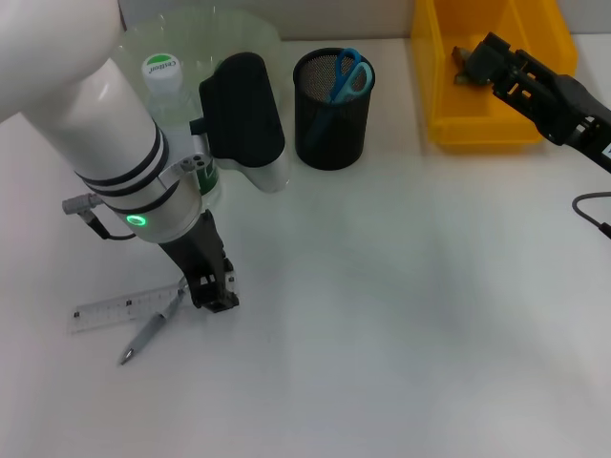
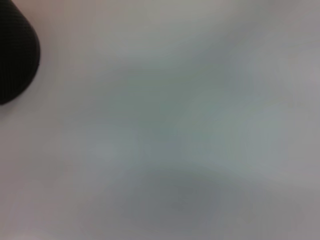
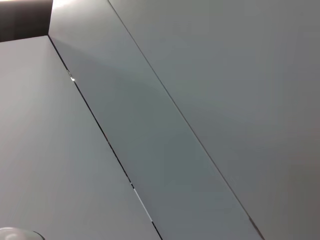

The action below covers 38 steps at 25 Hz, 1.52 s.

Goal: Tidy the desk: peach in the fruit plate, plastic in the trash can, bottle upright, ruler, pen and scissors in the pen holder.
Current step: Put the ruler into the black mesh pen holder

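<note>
A clear ruler (image 1: 127,310) lies flat at the front left of the white desk, with a grey pen (image 1: 150,334) just in front of it. My left gripper (image 1: 213,289) is down at the desk surface by the ruler's right end and the pen's top. The black mesh pen holder (image 1: 331,114) (image 2: 14,55) stands at the back centre with blue scissors (image 1: 349,74) in it. A bottle (image 1: 164,86) with a green cap stands upright behind my left arm, in front of a pale green fruit plate (image 1: 205,33). My right gripper (image 1: 474,59) hangs over the yellow trash can (image 1: 487,129). The peach is out of view.
A small brownish item (image 1: 462,63) lies inside the yellow bin at the right gripper's tip. A black cable (image 1: 592,212) runs at the right edge. The right wrist view shows only grey wall panels.
</note>
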Tool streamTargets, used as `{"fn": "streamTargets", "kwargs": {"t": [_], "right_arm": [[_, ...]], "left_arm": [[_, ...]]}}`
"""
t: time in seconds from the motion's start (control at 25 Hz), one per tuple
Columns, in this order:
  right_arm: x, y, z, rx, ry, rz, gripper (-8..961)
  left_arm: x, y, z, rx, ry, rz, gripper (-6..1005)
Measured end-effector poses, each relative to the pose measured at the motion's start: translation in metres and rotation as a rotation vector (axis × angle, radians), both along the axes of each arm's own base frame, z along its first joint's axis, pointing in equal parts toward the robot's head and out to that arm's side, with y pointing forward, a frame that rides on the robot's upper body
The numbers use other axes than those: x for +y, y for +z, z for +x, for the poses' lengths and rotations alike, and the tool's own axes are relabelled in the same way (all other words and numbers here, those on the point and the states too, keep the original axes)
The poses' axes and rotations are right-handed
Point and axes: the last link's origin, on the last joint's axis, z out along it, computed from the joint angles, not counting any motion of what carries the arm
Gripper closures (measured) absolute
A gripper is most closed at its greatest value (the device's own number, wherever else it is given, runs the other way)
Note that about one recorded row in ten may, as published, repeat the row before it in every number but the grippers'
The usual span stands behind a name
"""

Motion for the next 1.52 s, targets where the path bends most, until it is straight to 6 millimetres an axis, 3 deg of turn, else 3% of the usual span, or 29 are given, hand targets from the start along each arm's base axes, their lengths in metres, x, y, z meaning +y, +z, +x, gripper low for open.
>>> {"fn": "streamTargets", "kwargs": {"t": [0.28, 0.72, 0.76, 1.2, 1.52], "right_arm": [[-0.001, 0.003, 0.004, 0.008, -0.019, 0.017, 302], [-0.023, 0.036, 0.048, 0.027, -0.177, 0.171, 300], [-0.025, 0.037, 0.051, 0.027, -0.187, 0.177, 300], [-0.039, 0.037, 0.064, 0.012, -0.230, 0.198, 301], [-0.040, 0.033, 0.062, 0.018, -0.227, 0.185, 301]], "left_arm": [[0.001, 0.006, 0.015, -0.041, -0.039, 0.027, 618], [0.003, 0.036, 0.069, -0.251, -0.160, 0.150, 613], [0.006, 0.045, 0.085, -0.364, -0.173, 0.184, 613], [0.018, 0.069, 0.128, -0.837, -0.269, 0.331, 608], [0.021, 0.085, 0.129, -1.170, -0.281, 0.461, 604]]}}
